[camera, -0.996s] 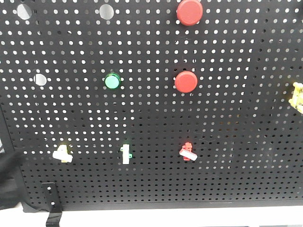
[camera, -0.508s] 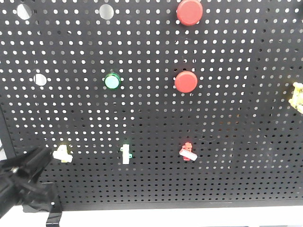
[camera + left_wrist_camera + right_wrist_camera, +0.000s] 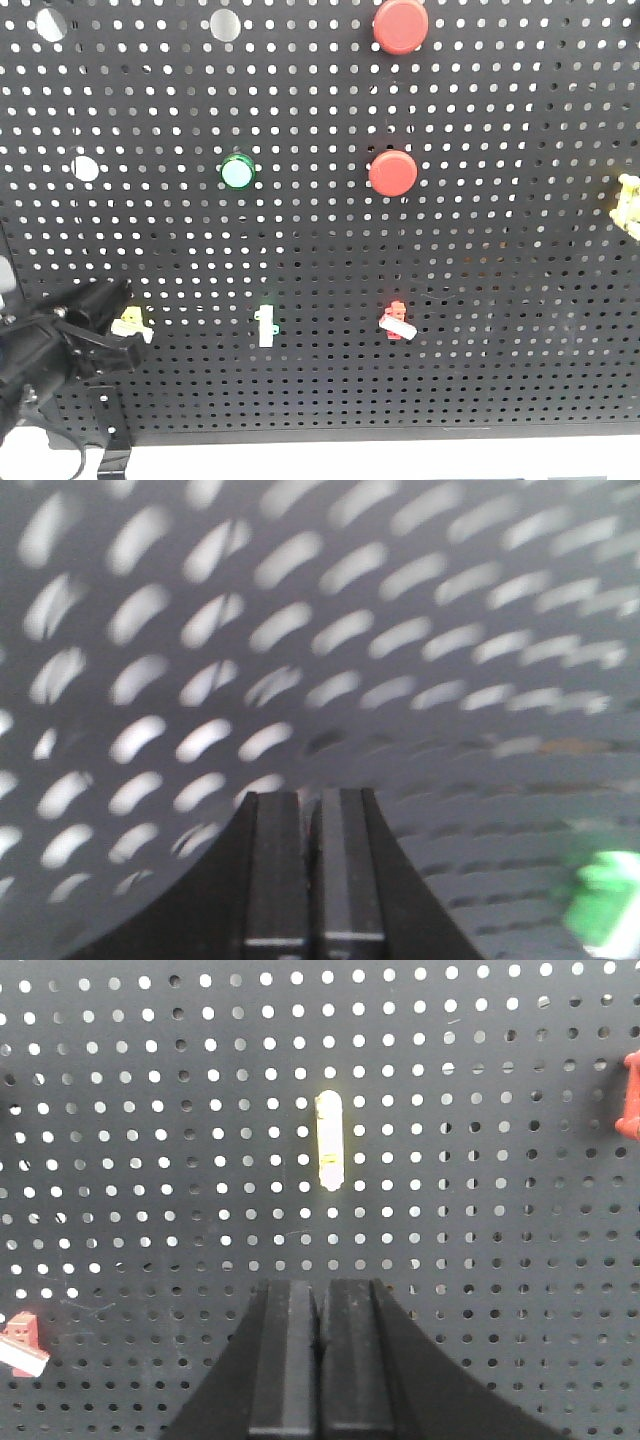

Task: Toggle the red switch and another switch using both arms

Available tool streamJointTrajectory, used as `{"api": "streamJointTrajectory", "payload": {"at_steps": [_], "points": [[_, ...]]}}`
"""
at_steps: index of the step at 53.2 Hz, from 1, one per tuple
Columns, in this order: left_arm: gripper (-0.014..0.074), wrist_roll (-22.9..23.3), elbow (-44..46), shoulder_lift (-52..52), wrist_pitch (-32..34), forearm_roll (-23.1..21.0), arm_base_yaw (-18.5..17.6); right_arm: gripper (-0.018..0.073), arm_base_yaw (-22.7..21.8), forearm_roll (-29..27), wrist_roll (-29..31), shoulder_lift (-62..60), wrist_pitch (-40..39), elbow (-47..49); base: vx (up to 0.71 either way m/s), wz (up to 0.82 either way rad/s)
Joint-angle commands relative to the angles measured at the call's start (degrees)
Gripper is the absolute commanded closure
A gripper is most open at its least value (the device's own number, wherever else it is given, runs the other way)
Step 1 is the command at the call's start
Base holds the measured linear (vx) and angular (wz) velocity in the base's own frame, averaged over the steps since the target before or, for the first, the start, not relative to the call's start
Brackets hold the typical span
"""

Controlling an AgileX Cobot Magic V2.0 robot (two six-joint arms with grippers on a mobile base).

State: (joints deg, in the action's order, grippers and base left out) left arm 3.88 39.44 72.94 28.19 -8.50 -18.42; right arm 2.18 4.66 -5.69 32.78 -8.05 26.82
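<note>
The red switch (image 3: pixel 397 321), small with a white lever tip, sits low on the black pegboard (image 3: pixel 480 260); the right wrist view catches it at the lower left edge (image 3: pixel 22 1343). The pale-yellow switch (image 3: pixel 135 322) is at the lower left of the board. My left gripper (image 3: pixel 118 325) reaches in from the bottom left corner and covers that switch's left part; contact cannot be judged. Its jaws are shut and empty, very close to the blurred board (image 3: pixel 310 802). My right gripper (image 3: pixel 320 1288) is shut and empty, facing the board at some distance, and is out of the front view.
Two big round red push-buttons (image 3: pixel 400 25) (image 3: pixel 392 173) and a green button (image 3: pixel 237 171) sit higher up. A slim white-and-green switch (image 3: pixel 266 326) stands between the two toggles. A yellow piece (image 3: pixel 628 205) is at the right edge. A pale oblong piece (image 3: pixel 330 1140) lies ahead of the right gripper.
My left arm has moved level to the pale-yellow switch, now overlapping its left side. The switches and buttons look unchanged.
</note>
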Motion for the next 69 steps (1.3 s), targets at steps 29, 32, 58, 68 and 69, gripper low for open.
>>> {"api": "streamJointTrajectory", "payload": {"at_steps": [29, 32, 58, 68, 69], "points": [[0.0594, -8.2, 1.7, -1.2, -4.8, -0.7, -0.1, 0.0566, -0.4, 0.3, 0.3, 0.3, -5.1, 1.9, 0.00, 0.00], [0.0594, -8.2, 1.7, -1.2, -5.4, -0.6, -0.1, 0.0566, -0.4, 0.3, 0.3, 0.3, -5.1, 1.9, 0.00, 0.00], [0.0594, -8.2, 1.7, -1.4, -11.4, -0.8, -0.1, 0.0566, -0.4, 0.3, 0.2, 0.3, -5.0, 1.9, 0.00, 0.00], [0.0594, -7.9, 1.1, -7.1, -13.3, -0.6, -0.1, 0.0566, 0.0, 0.5, 0.2, 0.9, -3.8, 1.9, 0.00, 0.00], [0.0594, -7.9, 0.8, -8.0, -13.2, -0.6, -0.1, 0.0566, 0.4, 0.5, 0.1, 1.1, -3.7, 1.9, 0.00, 0.00]]}}
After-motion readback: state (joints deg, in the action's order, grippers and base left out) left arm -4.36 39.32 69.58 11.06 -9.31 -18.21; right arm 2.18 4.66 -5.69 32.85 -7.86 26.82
